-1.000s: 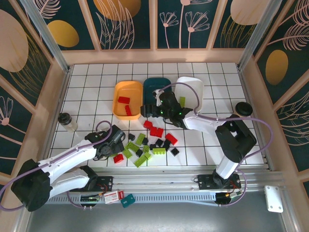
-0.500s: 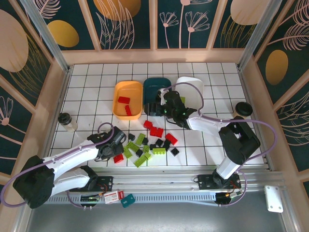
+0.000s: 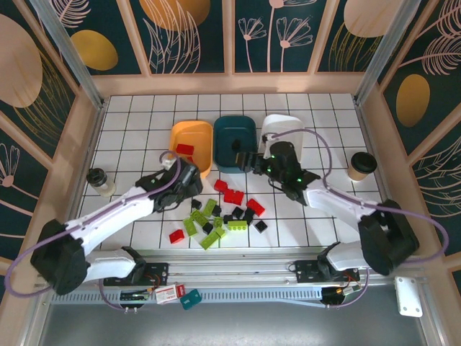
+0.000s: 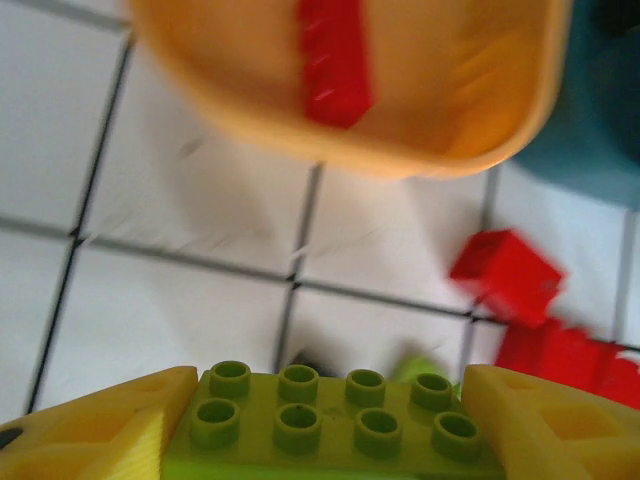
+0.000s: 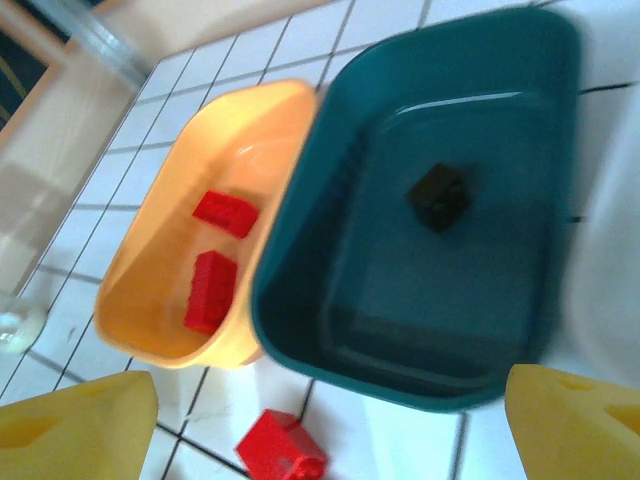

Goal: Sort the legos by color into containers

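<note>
My left gripper [image 4: 325, 425] is shut on a lime green lego [image 4: 330, 410], held by its ends between the yellow fingers [image 4: 90, 425]. In the top view this gripper [image 3: 191, 174] hangs just in front of the orange container [image 3: 189, 137], which holds two red legos [image 5: 212, 288]. My right gripper [image 3: 246, 158] stands open and empty over the front of the dark teal container [image 3: 234, 130], where a black lego [image 5: 438, 195] lies. The white container [image 3: 288, 126] is partly hidden by the right arm. Red, green and black legos [image 3: 223, 213] lie scattered on the tiles.
A small clear bottle [image 3: 101, 182] stands at the left. A brown cup with a black lid [image 3: 360, 166] stands at the right. Wooden walls close in the white tiled table [image 3: 137, 122] on three sides.
My left gripper closed on the green lego, lifted it from the pile and carried it back toward the orange container. My right arm swung rightward, its gripper staying open over the teal container.
</note>
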Available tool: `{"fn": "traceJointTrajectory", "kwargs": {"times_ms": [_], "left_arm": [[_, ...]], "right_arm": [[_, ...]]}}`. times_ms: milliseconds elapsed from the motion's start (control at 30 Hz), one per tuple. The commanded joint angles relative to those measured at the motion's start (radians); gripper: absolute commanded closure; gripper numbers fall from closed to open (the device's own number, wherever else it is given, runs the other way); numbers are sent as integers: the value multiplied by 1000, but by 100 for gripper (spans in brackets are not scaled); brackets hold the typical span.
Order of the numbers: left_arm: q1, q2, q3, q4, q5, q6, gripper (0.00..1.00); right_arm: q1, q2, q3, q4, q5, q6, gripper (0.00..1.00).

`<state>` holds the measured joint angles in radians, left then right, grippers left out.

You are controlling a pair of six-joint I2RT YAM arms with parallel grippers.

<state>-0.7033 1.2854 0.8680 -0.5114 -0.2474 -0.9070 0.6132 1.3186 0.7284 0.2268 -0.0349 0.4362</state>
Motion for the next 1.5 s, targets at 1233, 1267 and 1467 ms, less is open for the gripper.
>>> {"fn": "traceJointTrajectory", "kwargs": {"times_ms": [1233, 1267, 1467], "left_arm": [[-2, 752, 990, 357, 240, 178, 9], [1, 684, 903, 382, 216, 191, 8], [4, 280, 439, 406, 15, 240, 1]], "right_arm": [[-50, -428, -171, -242, 35, -17, 14], [-28, -405, -169, -230, 8, -33, 14], [200, -193, -93, -183, -25, -164, 14]]}}
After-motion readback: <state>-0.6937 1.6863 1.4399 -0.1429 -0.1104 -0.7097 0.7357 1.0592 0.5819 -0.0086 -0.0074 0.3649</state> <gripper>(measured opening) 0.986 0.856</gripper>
